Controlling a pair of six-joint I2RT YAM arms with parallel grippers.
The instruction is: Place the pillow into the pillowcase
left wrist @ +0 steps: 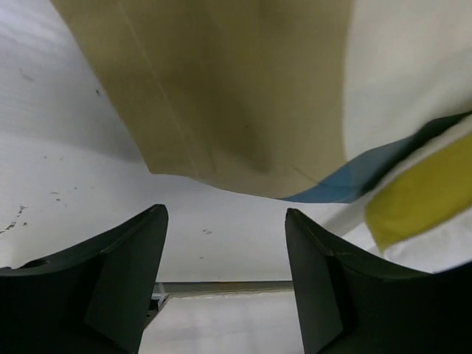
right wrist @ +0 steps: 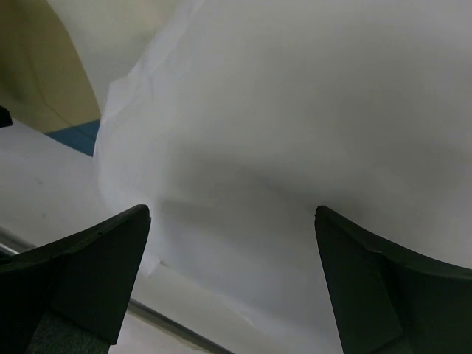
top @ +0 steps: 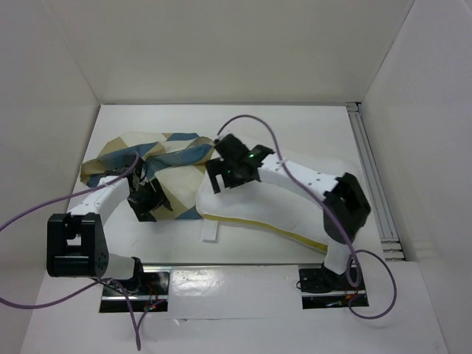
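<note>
The pillowcase (top: pixel 158 158), in blue, tan and cream checks, lies crumpled at the table's left middle. The white pillow (top: pixel 258 206) with yellow piping lies to its right, its left end against the cloth. My left gripper (top: pixel 150 200) hovers at the pillowcase's near edge. In the left wrist view it (left wrist: pixel 225 225) is open and holds nothing, with the tan pillowcase (left wrist: pixel 236 96) just beyond the tips. My right gripper (top: pixel 223 178) sits over the pillow's left end. The right wrist view shows it (right wrist: pixel 232 221) open, with the pillow (right wrist: pixel 295 133) bulging ahead of the empty jaws.
White walls enclose the table on three sides. A metal rail (top: pixel 372 184) runs along the right edge. Purple cables (top: pixel 251 122) loop over both arms. A small white tag (top: pixel 210 232) sticks out near the pillow's front edge.
</note>
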